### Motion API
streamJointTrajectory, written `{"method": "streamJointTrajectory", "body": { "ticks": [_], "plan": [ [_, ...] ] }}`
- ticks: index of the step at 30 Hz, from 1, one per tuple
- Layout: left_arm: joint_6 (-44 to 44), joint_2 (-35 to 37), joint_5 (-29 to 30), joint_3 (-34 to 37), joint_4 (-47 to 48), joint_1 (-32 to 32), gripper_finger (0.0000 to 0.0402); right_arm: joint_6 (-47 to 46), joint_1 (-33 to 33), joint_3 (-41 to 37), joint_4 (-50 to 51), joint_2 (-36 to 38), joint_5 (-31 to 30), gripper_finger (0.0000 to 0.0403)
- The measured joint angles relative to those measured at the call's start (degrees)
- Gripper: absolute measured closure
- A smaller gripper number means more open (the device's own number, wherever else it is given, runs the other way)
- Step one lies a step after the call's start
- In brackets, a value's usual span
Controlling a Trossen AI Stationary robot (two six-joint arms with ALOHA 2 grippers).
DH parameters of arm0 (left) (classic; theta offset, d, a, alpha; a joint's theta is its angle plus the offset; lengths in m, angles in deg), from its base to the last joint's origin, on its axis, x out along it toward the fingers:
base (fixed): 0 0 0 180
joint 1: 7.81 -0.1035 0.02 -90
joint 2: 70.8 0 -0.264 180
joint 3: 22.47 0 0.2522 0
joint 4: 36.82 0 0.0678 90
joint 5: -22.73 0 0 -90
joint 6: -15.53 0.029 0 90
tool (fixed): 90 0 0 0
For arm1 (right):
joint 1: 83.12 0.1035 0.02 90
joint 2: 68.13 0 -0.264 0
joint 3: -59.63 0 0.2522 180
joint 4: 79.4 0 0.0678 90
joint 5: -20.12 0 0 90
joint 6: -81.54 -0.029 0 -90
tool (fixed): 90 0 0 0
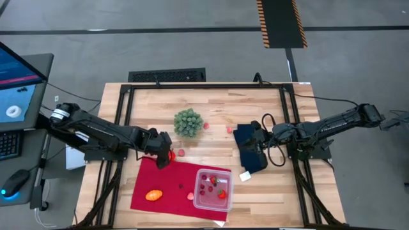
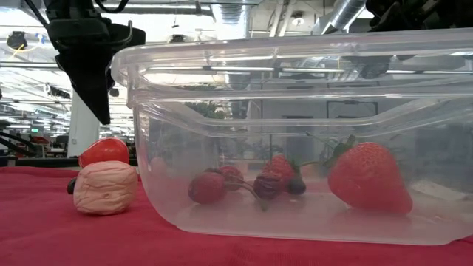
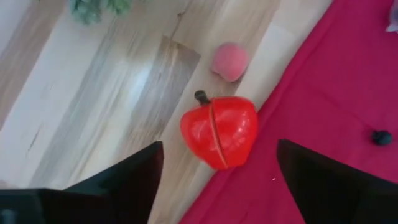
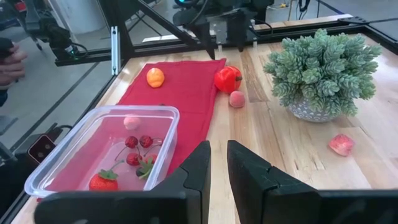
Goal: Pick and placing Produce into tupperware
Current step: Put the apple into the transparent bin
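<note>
Non-task stuff on the wooden table [image 1: 211,105]: a green bushy plant [image 1: 188,122] in a little pot sits around the middle, toward 12 o'clock. Red cloth [image 1: 167,182] is spread flat at about 7 o'clock from it, one edge hanging near the table's front. Dark blue cloth [image 1: 251,153] lies folded at roughly 4 o'clock from the plant. Off the table at 9 o'clock there's a monitor [image 1: 18,83] and a mouse [image 1: 14,183].

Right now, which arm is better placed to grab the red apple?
Left. Its gripper hovers open right over the red apple at the red cloth edge; the right gripper waits over the blue cloth.
</note>
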Motion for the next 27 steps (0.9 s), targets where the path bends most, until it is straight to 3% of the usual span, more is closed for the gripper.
{"method": "streamJointTrajectory", "body": {
  "ticks": [10, 27],
  "plan": [
    [1.0, -4.13, -2.85, 0.0, -1.7, -0.23, 0.005, 0.02, -0.01, 0.0, 0.03, 0.01, 0.0, 0.0326],
    [1.48, -10.49, -3.86, -0.02, -5.66, -2.42, 0.0048, 0.02, -0.01, -0.01, 2.3, 0.0, 0.0, 0.0326]
  ]
}}
